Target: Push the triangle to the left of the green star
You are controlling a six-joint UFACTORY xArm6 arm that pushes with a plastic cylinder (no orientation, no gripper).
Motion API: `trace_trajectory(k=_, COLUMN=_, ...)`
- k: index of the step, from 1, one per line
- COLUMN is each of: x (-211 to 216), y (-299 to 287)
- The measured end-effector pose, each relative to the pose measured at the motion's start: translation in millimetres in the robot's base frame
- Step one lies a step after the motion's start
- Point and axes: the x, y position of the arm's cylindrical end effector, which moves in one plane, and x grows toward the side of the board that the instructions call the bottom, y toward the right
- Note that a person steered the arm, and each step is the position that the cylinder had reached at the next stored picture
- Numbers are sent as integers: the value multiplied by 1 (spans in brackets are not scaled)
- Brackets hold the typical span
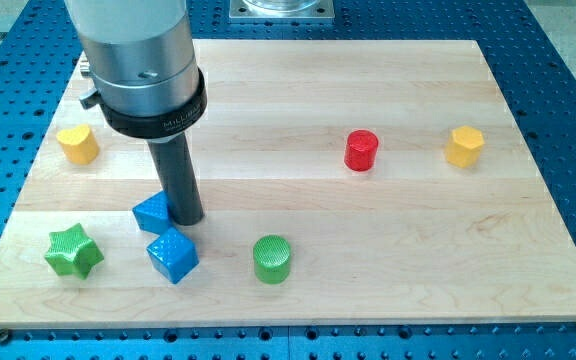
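While the wooden counter [298,90] lay across most of the view over a blue perforated surface [558,60], the arm's grey cylindrical body [138,55] came down from the view's top at about eleven o'clock and narrowed into the dark rod [176,175]. My tip [188,219] stood on the counter just at three o'clock of the blue triangle [152,212], touching or very nearly touching its edge. No jaws existed on this rod, so nothing was open, closed or gripped. That blue triangle, the task's piece, sat in the counter's lower part toward the view's left, at about two o'clock of the green star [72,250] and near it but apart from it. A blue cube [173,255] lay just at five o'clock of the triangle, close enough that I could not tell whether they touched, and at three o'clock of the star. A green cylinder [272,259] stood at three o'clock of the cube, clearly apart. A yellow heart-like block [78,143] sat at twelve o'clock of the star, well apart. Far toward the view's right, a red cylinder [362,150] stood with a yellow hexagonal block [464,146] at its three o'clock.
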Motion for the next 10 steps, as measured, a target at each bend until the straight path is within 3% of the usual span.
trace_trajectory(k=3, x=16, y=-18)
trace_trajectory(k=6, x=-6, y=-115)
trace_trajectory(k=10, x=-63, y=-149)
